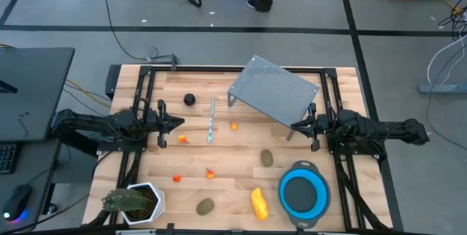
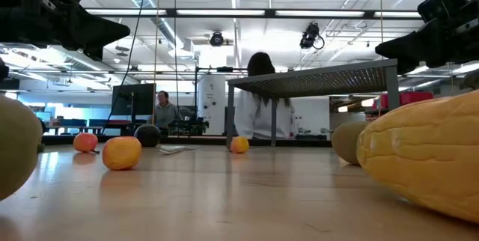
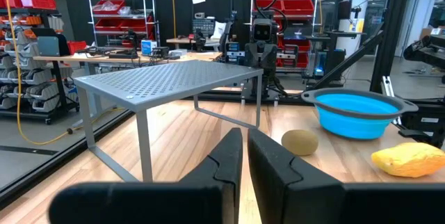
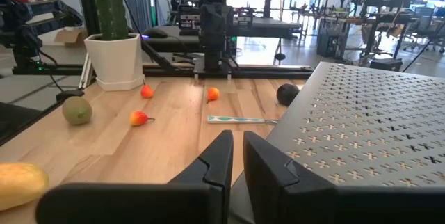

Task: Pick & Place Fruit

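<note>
High view, starting at the near edge of the wooden surface (image 1: 241, 155): a stubby yellow fruit (image 1: 258, 201) lies just beside a blue bowl (image 1: 303, 195), an olive-brown oval (image 1: 205, 206) sits near a potted plant (image 1: 133, 201), and a second olive-brown oval (image 1: 267, 158) lies farther in. Tiny orange-red bits (image 1: 209, 174) are scattered across the middle, with a thin pale-blue stick (image 1: 211, 122) among them, and a dark round fruit (image 1: 189, 99) lies toward the far side, beside a grey perforated stand (image 1: 273, 91).

Both arms wait at the sides. The left tool (image 1: 177, 124) has its fingers pressed together and the right tool (image 1: 298, 125) has its fingers slightly apart, both holding nothing, well clear of every fruit.

No fruit has been lifted, so the task looks to be at its start. The next move likely calls for one tool to spread and come down over a chosen piece; the bowl seems the probable destination, though nothing confirms it.

Whether anything lies under the stand cannot be told from above, and the low view crops the nearest fruits at its edges.
</note>
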{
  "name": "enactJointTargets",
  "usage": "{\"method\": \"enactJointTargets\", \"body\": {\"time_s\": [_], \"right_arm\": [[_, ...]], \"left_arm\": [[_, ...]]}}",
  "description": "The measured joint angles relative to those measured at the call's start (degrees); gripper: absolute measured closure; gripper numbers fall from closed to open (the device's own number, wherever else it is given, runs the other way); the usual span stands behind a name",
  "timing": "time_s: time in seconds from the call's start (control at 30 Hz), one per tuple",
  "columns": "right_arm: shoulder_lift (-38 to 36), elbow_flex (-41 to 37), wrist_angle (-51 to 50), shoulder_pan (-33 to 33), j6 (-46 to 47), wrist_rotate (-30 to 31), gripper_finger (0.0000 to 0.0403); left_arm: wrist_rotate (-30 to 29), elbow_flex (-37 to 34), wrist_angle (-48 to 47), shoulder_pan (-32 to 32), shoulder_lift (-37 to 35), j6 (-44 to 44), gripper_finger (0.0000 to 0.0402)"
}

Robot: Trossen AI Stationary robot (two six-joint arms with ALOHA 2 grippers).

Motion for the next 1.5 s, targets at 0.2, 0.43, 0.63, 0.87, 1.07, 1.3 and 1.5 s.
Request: {"method": "enactJointTargets", "body": {"time_s": [0.2,0.43,0.63,0.87,1.07,1.3,1.5], "right_arm": [[-0.01,0.00,0.00,0.00,0.00,0.00,0.0360],[-0.01,-0.01,-0.01,0.00,0.00,0.02,0.0360],[0.00,0.00,0.00,0.00,0.00,0.02,0.0360],[-0.02,-0.02,0.00,0.00,0.00,0.00,0.0360],[0.00,-0.02,0.56,0.00,-0.02,1.93,0.0360],[0.00,-0.02,1.59,-0.02,-0.02,3.50,0.0360],[0.01,-0.01,8.79,0.04,8.72,1.51,0.0360]], "left_arm": [[0.00,0.01,0.00,0.01,0.00,0.00,0.0369],[0.00,0.02,0.04,0.01,0.00,-0.79,0.0369],[0.02,0.01,0.44,0.01,0.00,-4.69,0.0369],[0.02,0.01,0.73,0.02,0.00,-11.18,0.0369],[0.01,0.00,1.15,0.01,0.01,-15.11,0.0369],[6.48,0.01,4.93,0.02,0.00,-15.26,0.0369],[7.11,0.00,8.09,0.00,0.00,-15.15,0.0369]]}}
